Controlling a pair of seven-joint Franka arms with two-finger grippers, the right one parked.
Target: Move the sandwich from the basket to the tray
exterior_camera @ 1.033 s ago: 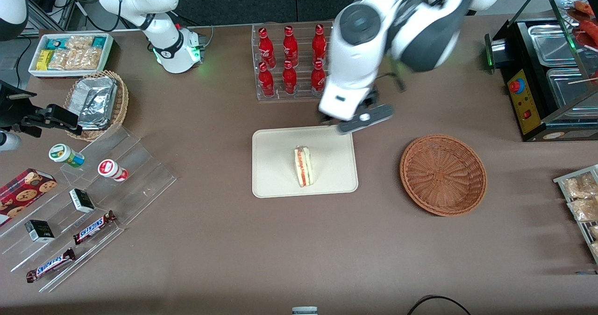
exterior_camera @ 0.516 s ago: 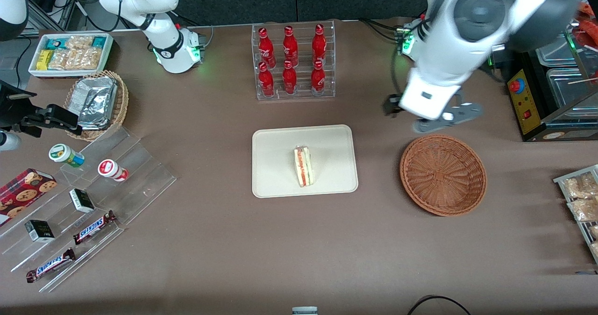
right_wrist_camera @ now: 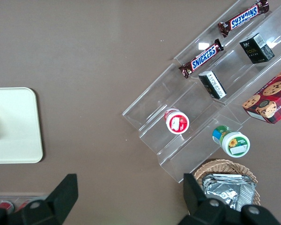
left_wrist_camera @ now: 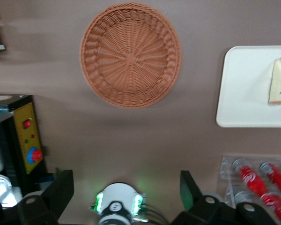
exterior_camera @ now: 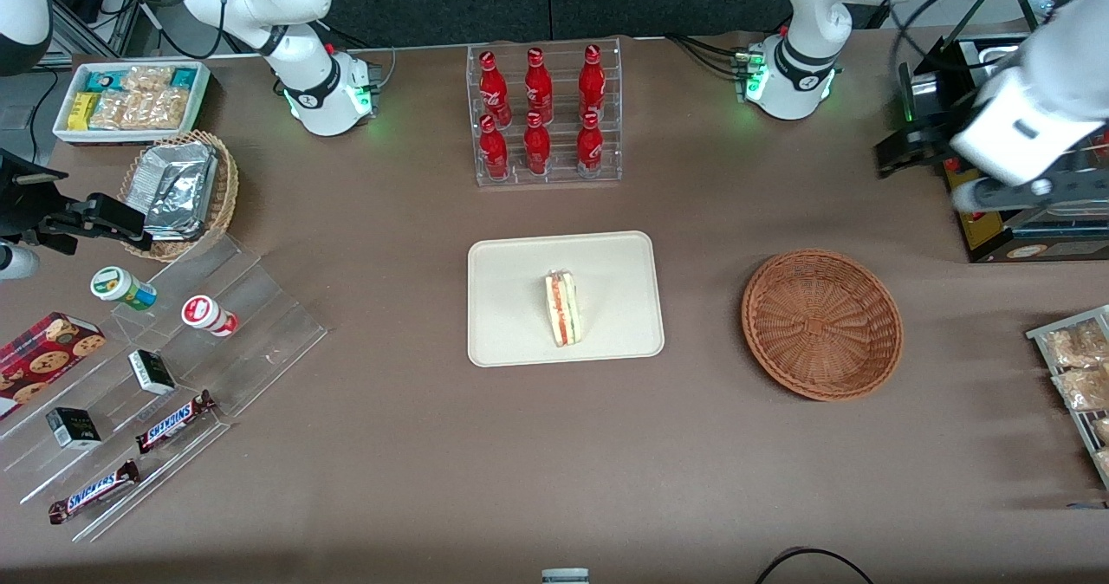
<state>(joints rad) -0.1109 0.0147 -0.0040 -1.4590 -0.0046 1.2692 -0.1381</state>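
The sandwich (exterior_camera: 563,309) is a white wedge with red-orange filling, lying on the cream tray (exterior_camera: 511,289) in the middle of the table. Beside the tray, toward the working arm's end, the reddish-brown wicker basket (exterior_camera: 821,324) holds nothing. My gripper (exterior_camera: 918,149) hangs high above the table's working-arm end, by the black machine, well away from basket and tray. In the left wrist view the gripper (left_wrist_camera: 125,180) is open with nothing between its fingers; the basket (left_wrist_camera: 131,54), the tray (left_wrist_camera: 243,93) and the sandwich (left_wrist_camera: 280,86) show below it.
A clear rack of red bottles (exterior_camera: 541,116) stands farther from the front camera than the tray. A black machine with a yellow panel (exterior_camera: 979,220) and a rack of snack packs (exterior_camera: 1079,367) sit at the working arm's end. Acrylic shelves with snacks (exterior_camera: 156,367) lie toward the parked arm's end.
The working arm swung from the tray's edge, past the basket, to above the black machine at its own end of the table. The sandwich stayed on the tray.
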